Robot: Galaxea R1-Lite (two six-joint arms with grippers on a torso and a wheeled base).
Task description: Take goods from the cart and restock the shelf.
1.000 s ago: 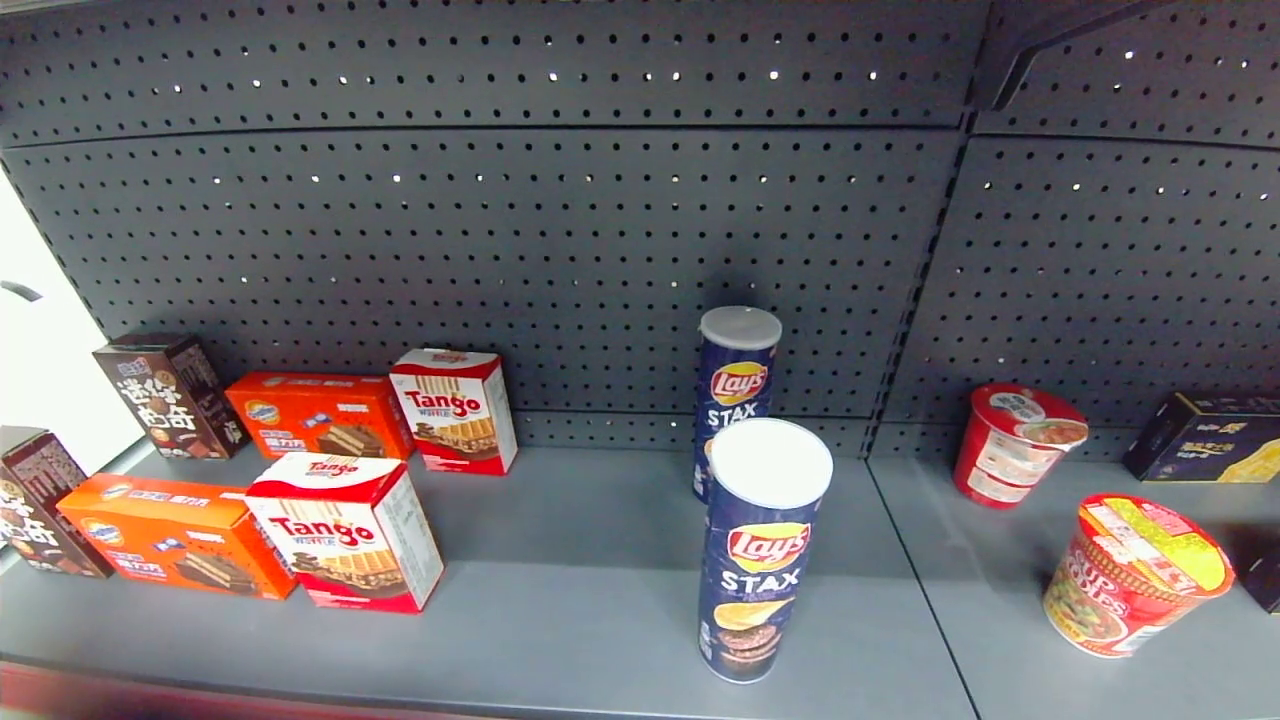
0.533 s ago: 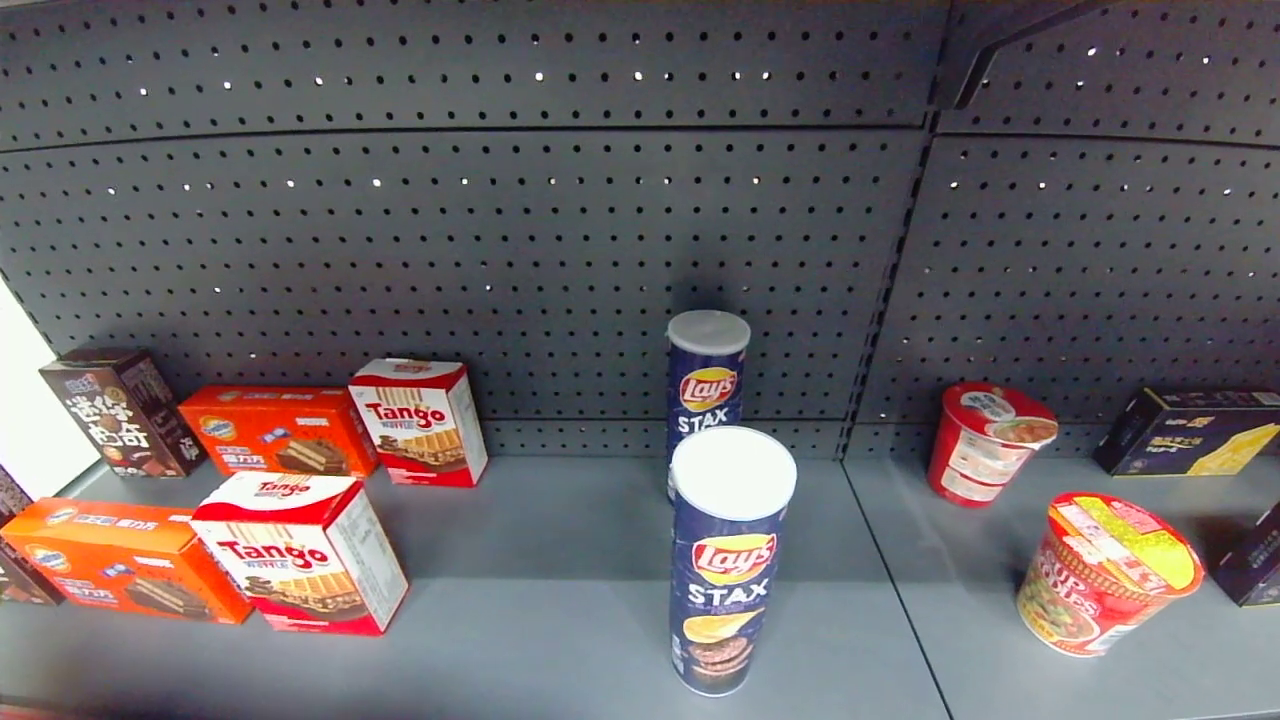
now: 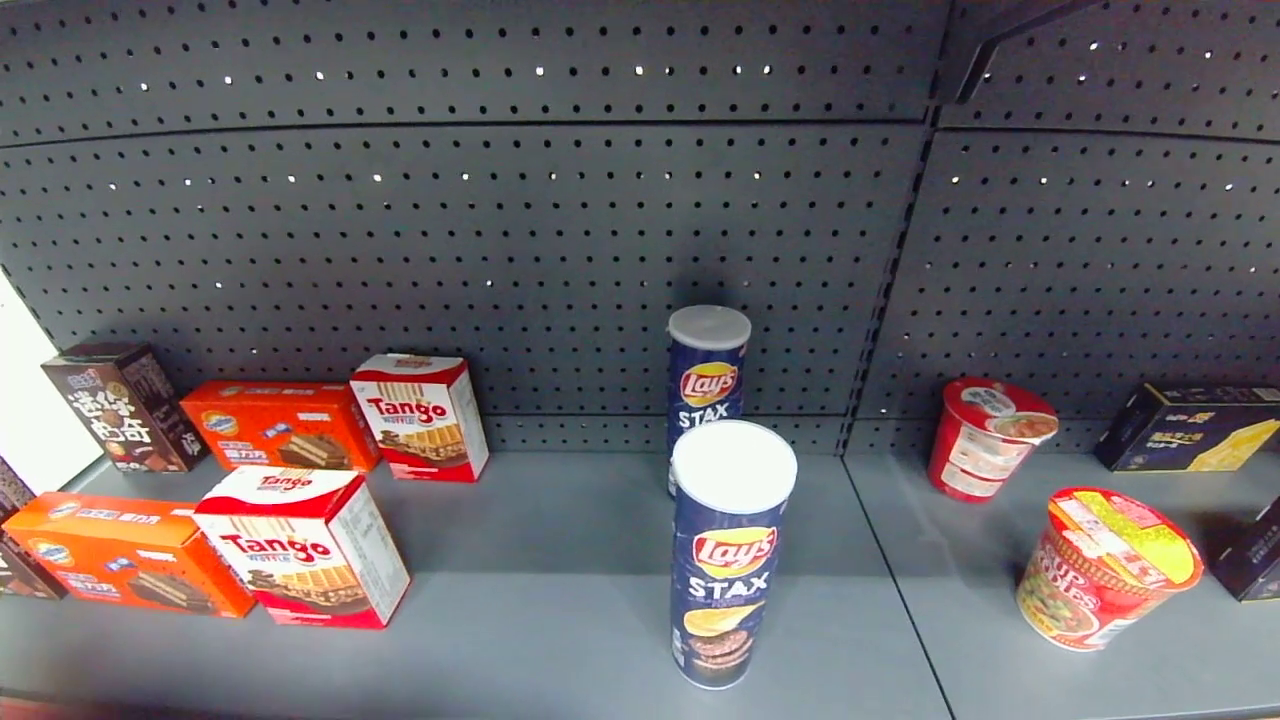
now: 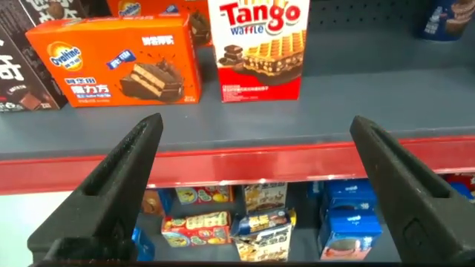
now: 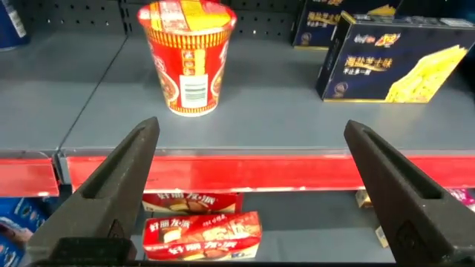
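The left gripper (image 4: 254,122) is spread wide, its two black fingers (image 4: 122,182) far apart with nothing between them. Just beyond the gap runs the red front edge (image 4: 260,159) of the grey shelf (image 4: 334,111). On the shelf past that edge stand an orange cake box (image 4: 119,59) and a red-and-white wafer box (image 4: 260,48), close side by side. Below the edge, small packets (image 4: 223,222) sit on a lower level.

The right gripper (image 5: 251,124) is open just as wide and also holds nothing. Beyond its fingers a red noodle cup (image 5: 189,55) stands upright on the shelf. A dark blue box (image 5: 397,59) sits near it, not touching.

In the head view, the shelf crosses the lower half of the frame, and a dark perforated back panel (image 3: 500,250) fills the upper half. Just right of centre, a tall blue chip can (image 3: 733,560) stands upright at the front. A second chip can (image 3: 707,380) stands directly behind it, against the panel. At the lower left are two rows of boxes, orange and red-and-white, with a brown box (image 3: 120,405) at the far left of the back row. At the right, a noodle cup (image 3: 985,440) stands near the panel.
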